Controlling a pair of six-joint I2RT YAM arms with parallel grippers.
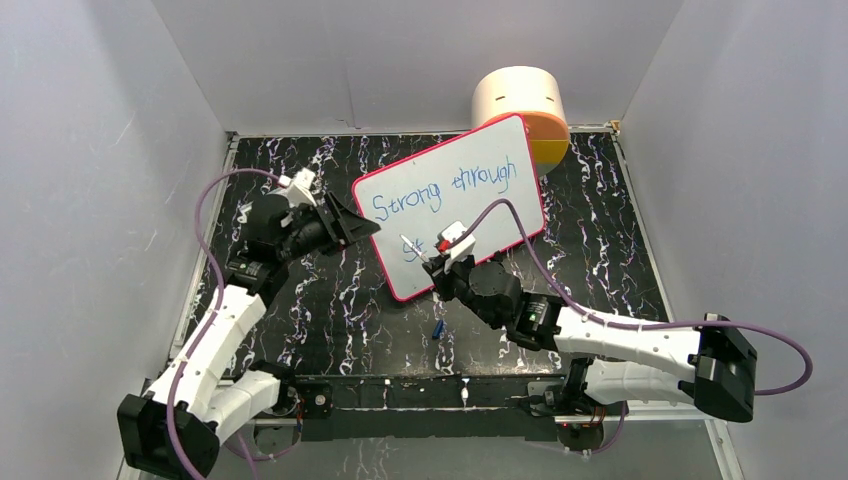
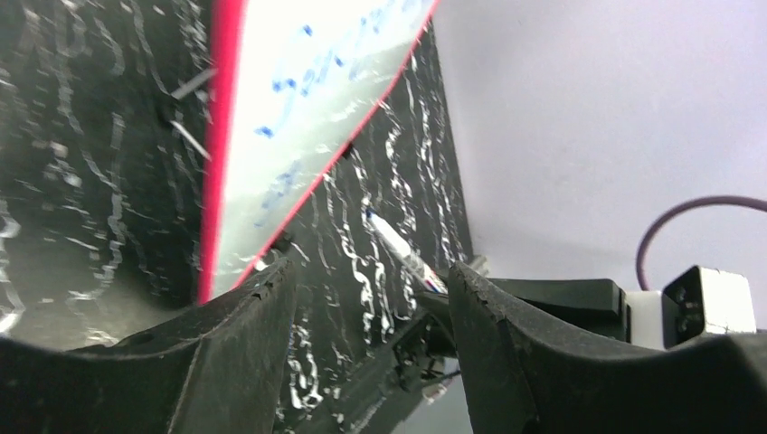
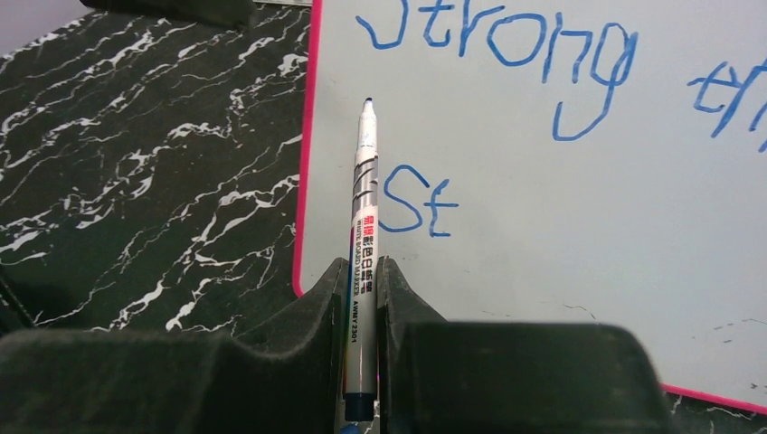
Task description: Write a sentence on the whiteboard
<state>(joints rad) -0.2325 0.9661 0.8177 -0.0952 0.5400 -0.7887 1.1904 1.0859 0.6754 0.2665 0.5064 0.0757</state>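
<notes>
On the whiteboard (image 3: 633,271), the sentence (image 3: 407,203) is written only to "St"; the marker (image 3: 362,235), pinched by the right gripper (image 3: 361,276), is needed at its three o'clock; left gripper (image 2: 371,289) spread empty.

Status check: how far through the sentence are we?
Done: the first line of the blue handwritten sentence, "Strong through", sits on the pink-framed whiteboard. In hand: the second line reads only "St"; the right gripper is shut on the white-barrelled marker, tip over the board above-left of those letters. The left gripper is open by the board's edge. Left: probably the rest of that line.
</notes>
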